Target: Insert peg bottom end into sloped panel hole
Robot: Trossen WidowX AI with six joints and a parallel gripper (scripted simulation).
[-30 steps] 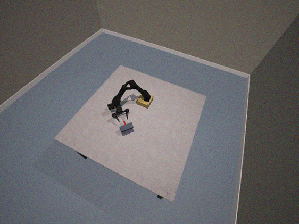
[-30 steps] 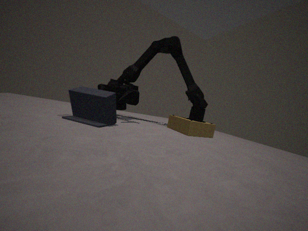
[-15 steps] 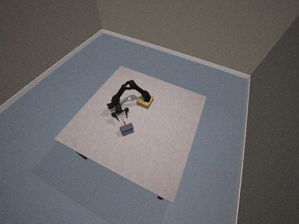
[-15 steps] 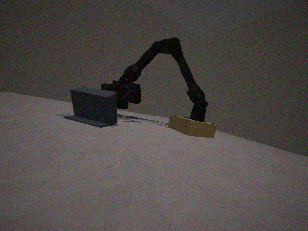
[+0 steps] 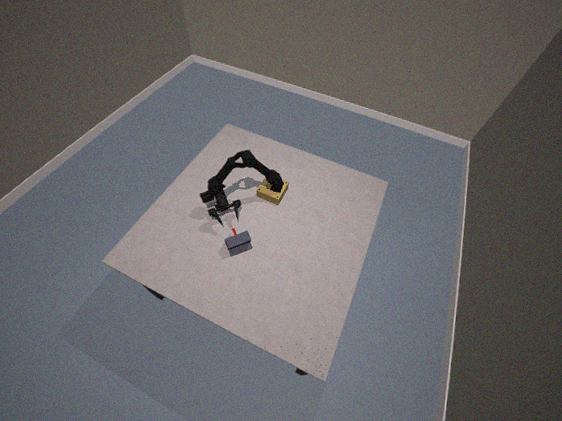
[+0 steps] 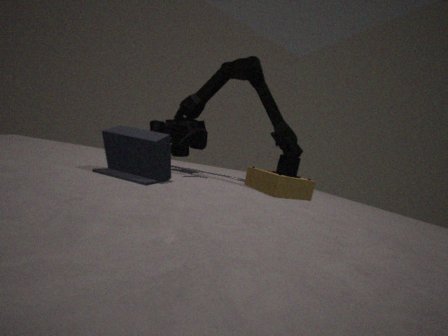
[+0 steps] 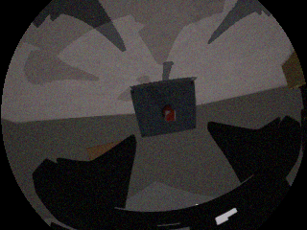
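The blue-grey sloped panel (image 5: 237,243) (image 6: 137,153) (image 7: 149,120) stands on the table. The red peg (image 5: 233,232) (image 7: 169,113) sits in the hole in its face and sticks out toward my gripper; the wrist view shows it nearly end-on, with a dark rim of the hole at its left. How deep it sits cannot be told. My gripper (image 5: 229,222) (image 7: 173,132) is open and empty. Its fingertips stand wide apart, back from the panel's face and clear of the peg's outer end. In the exterior view the peg is hidden behind the panel.
The yellow base block (image 5: 272,194) (image 6: 262,181) of the arm stands on the table (image 5: 295,282) (image 6: 231,260), behind the gripper. A thin foot (image 6: 126,177) runs along the panel's back at table level.
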